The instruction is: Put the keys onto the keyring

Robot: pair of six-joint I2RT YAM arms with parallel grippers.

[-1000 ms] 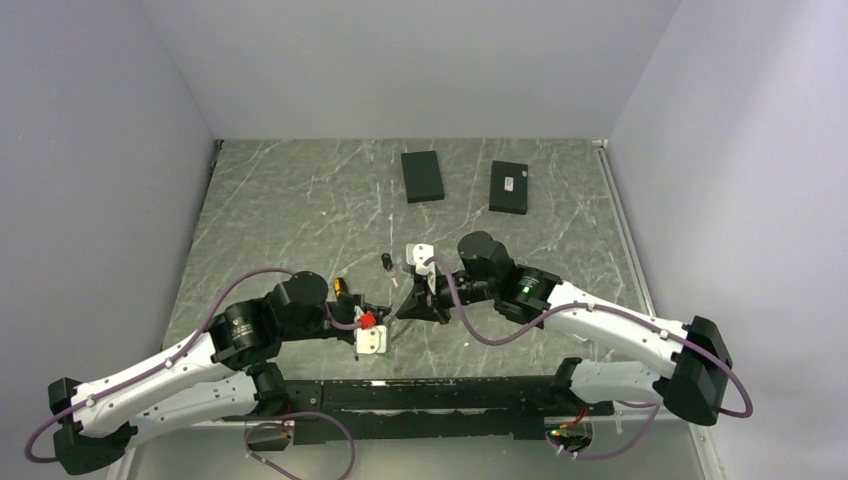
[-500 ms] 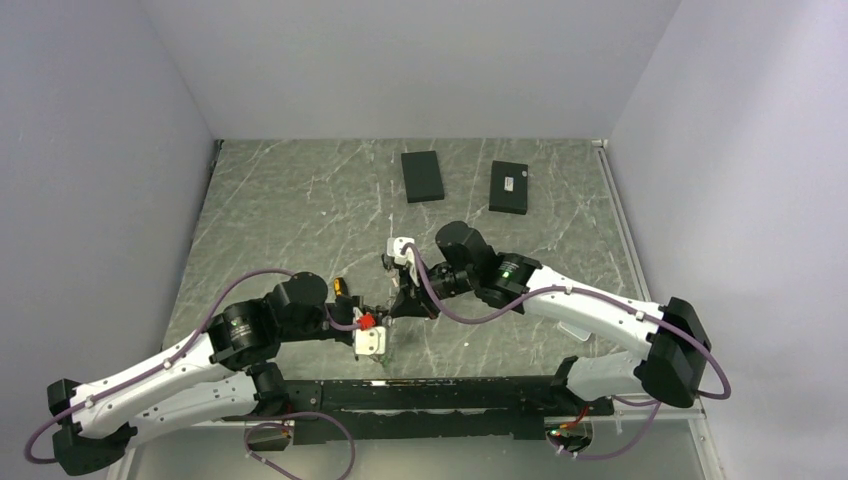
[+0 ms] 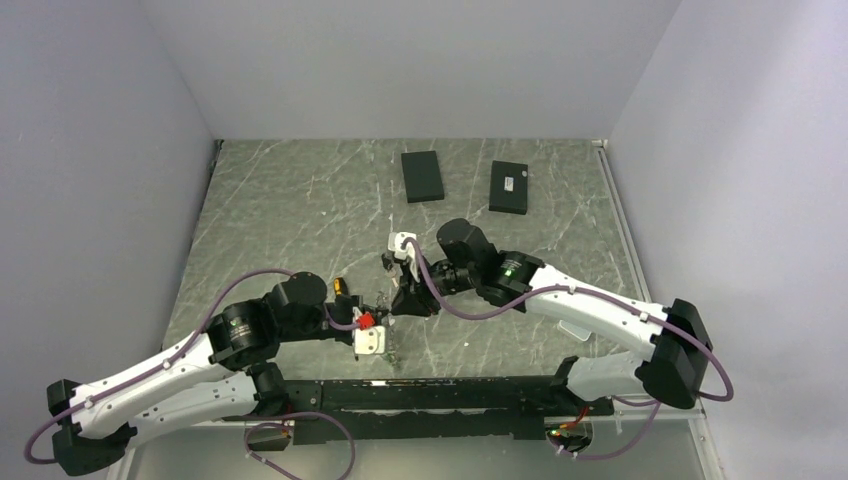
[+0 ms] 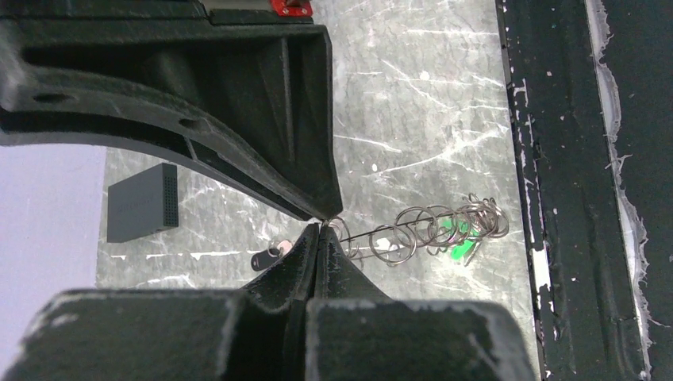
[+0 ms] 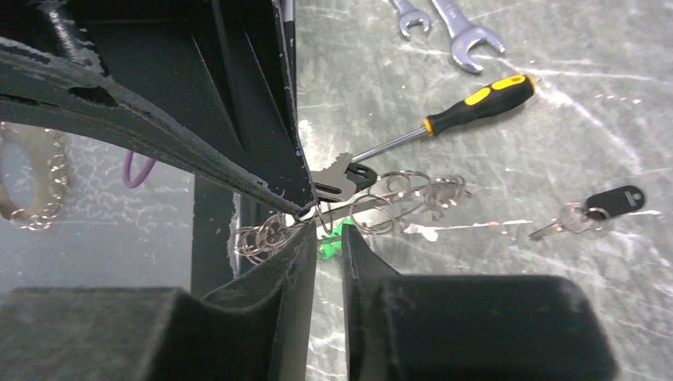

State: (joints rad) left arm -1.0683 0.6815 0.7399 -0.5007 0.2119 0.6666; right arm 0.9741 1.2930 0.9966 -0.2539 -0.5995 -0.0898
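Pinching the keyring (image 4: 444,230) by its thin wire, left gripper (image 4: 320,225) pressed fully together, near the table's 6 o'clock edge; narrowly parted at the right gripper (image 5: 313,218), one key (image 5: 349,178) just off the tips toward 1 o'clock, gripped or merely resting not clear; could lose that key off the wire if spread before fully threaded; could twist the ring out of the left pinch by pushing sideways; second key (image 5: 611,200) loose toward 12 o'clock of the grippers; no open containers; two shut black boxes (image 3: 422,176) toward 12 o'clock, contents hidden.

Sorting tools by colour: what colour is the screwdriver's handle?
The plastic screwdriver handle is black with yellow patches, clearest in the right wrist view.
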